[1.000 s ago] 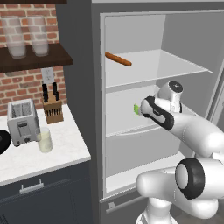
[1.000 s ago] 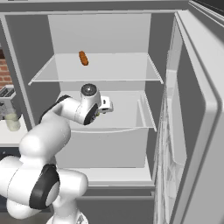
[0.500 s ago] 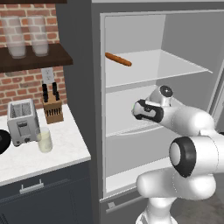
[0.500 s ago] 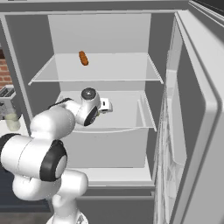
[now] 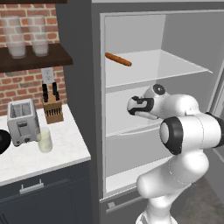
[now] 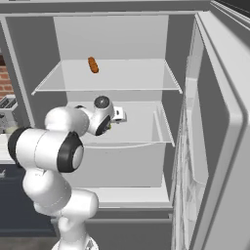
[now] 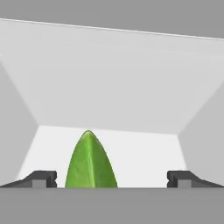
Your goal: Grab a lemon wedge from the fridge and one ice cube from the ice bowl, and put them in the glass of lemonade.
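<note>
In the hand view the lemon wedge stands tall and yellow-green on the white shelf, between my two dark fingertips and closer to the left one. My gripper is open around it, and I cannot tell whether either finger touches it. From the left base view the gripper reaches into the middle shelf of the open fridge, and the hand covers the wedge. The glass of lemonade stands on the counter beside the toaster. The black ice bowl is cut off by the left edge.
An orange-brown sausage lies on the upper fridge shelf. The open fridge door stands close on the right. A toaster and a knife block sit on the white counter, with frosted glasses on a shelf above.
The hand has moved left and deeper over the middle shelf and now covers the wedge in the left base view. The elbow has swung in front. The jaws have stayed wide.
</note>
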Tool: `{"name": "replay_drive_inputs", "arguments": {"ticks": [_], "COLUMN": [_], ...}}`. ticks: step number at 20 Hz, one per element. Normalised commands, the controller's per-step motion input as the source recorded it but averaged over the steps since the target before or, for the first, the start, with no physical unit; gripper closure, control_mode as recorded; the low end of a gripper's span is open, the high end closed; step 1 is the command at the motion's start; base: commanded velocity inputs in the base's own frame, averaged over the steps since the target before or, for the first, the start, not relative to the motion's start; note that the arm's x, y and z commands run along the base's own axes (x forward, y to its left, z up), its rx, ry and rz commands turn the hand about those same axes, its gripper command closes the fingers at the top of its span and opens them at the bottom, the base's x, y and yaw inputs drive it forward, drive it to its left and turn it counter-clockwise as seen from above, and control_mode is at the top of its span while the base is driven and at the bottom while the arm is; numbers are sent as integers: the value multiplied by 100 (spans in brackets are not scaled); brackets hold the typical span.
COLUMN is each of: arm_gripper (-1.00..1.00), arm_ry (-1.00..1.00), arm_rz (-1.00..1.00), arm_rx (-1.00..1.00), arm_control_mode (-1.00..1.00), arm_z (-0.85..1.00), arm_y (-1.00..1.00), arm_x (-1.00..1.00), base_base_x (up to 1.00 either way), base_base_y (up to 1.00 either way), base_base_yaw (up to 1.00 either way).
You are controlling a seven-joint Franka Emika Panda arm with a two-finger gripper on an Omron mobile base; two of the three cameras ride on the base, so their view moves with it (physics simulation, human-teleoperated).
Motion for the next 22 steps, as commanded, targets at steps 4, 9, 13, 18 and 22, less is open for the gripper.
{"name": "replay_drive_inputs", "arguments": {"ticks": [4,9,13,18,22], "arm_gripper": [-100,-100,-100,-100,-100], "arm_ry": [0,1,1,-6,-8], "arm_rz": [0,0,1,5,5], "arm_rx": [0,0,0,0,0], "arm_control_mode": [-100,-100,-100,-100,-100], "arm_z": [-6,0,-4,0,0], "arm_y": [0,0,0,0,0], "arm_x": [34,35,-23,-82,-46], "base_base_x": [0,0,0,0,0], "base_base_y": [0,0,0,0,0], "base_base_yaw": [0,0,0,0,0]}}
